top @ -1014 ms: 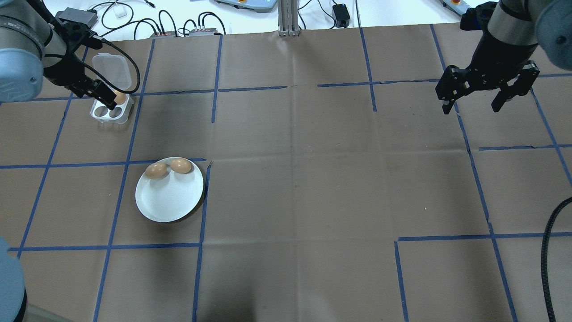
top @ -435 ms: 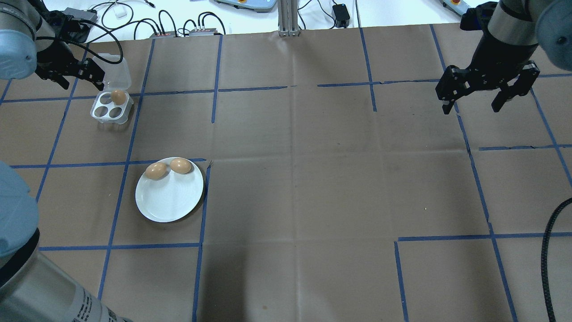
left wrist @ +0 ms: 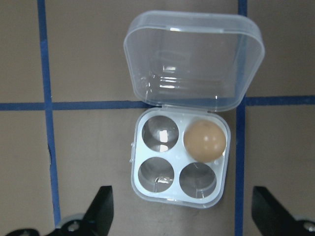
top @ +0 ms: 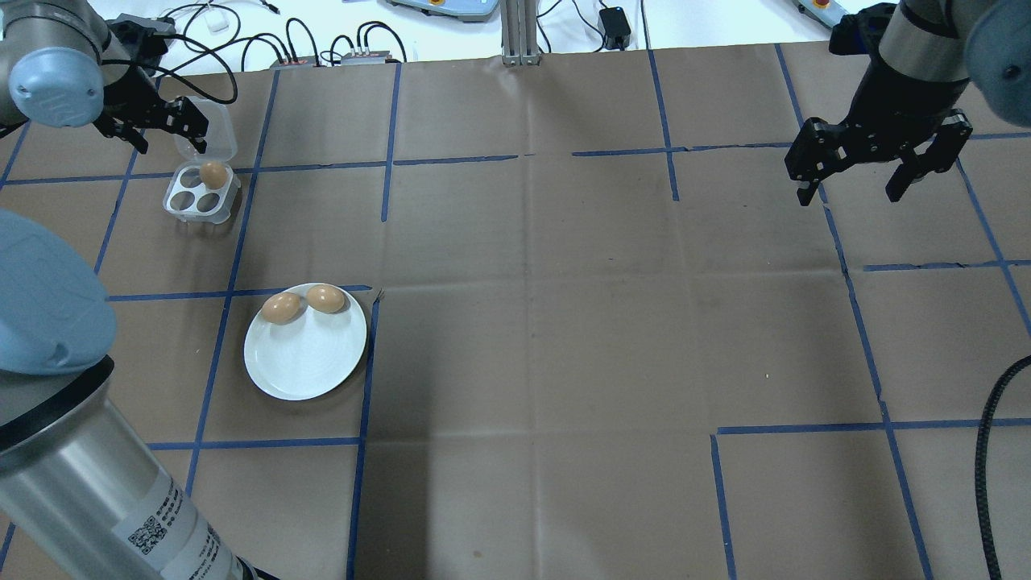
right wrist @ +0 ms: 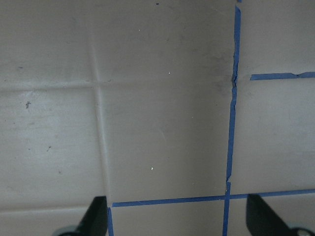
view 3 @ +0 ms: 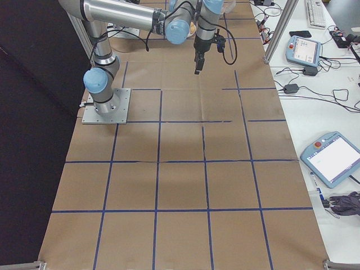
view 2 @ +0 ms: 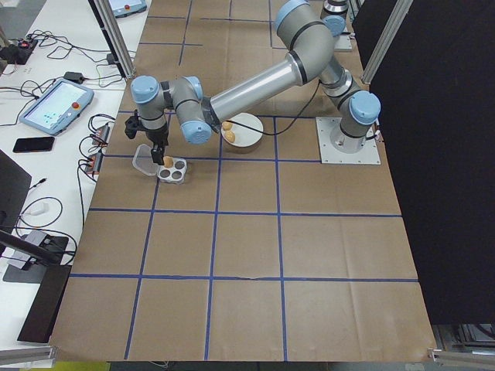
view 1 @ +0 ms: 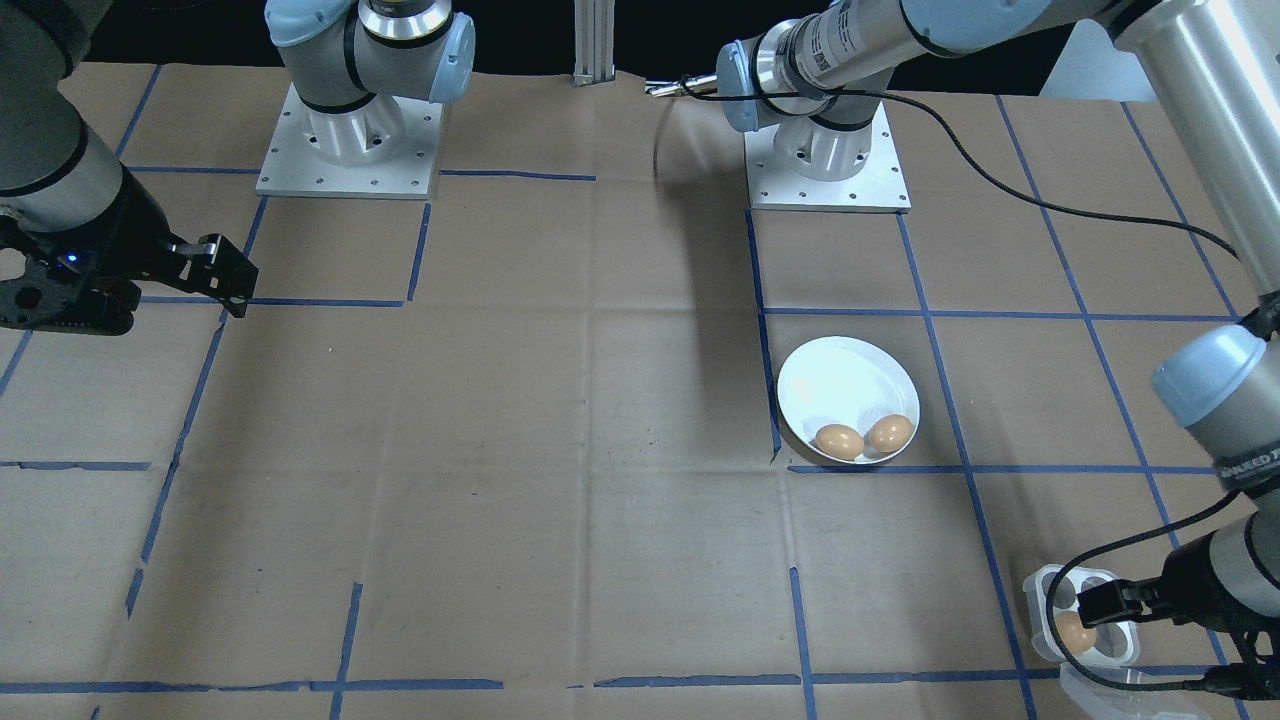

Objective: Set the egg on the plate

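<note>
Near the table's far left corner the left gripper [top: 167, 129] hangs with jaws apart above the egg tray [top: 202, 191], whose clear lid [left wrist: 193, 60] lies open; one egg [left wrist: 204, 140] sits in a far hollow. Toward the near edge, the plate [top: 306, 354] carries two eggs [top: 303, 303] at its far rim. Near the far right corner, the right gripper [top: 855, 190] hovers spread, empty.
</note>
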Controlling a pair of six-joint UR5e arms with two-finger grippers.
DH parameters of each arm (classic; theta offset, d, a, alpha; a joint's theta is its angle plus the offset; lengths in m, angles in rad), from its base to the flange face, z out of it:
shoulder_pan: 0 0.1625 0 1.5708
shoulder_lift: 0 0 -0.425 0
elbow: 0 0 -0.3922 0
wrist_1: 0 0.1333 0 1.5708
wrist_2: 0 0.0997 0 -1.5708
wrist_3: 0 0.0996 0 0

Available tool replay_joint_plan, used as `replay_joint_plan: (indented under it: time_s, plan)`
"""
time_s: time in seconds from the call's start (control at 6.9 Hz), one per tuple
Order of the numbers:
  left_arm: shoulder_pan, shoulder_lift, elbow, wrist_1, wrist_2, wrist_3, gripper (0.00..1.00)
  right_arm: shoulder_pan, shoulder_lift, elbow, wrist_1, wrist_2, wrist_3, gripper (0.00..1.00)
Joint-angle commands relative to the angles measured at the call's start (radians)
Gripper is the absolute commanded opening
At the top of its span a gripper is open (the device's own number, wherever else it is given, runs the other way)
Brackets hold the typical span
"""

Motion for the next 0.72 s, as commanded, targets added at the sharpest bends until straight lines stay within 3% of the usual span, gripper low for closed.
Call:
replay_joint_plan:
  time_s: [0.0, 0.58]
  plan:
    - [-0.006, -0.086, 0.015, 0.032, -0.003, -0.010, 1.00, 0.000, 0.000, 0.000, 0.001, 0.000, 0.000, 1.00]
    - [-0.023, -0.077, 0.014, 0.031, 0.006, -0.011, 0.99, 0.000, 0.000, 0.000, 0.001, 0.000, 0.000, 1.00]
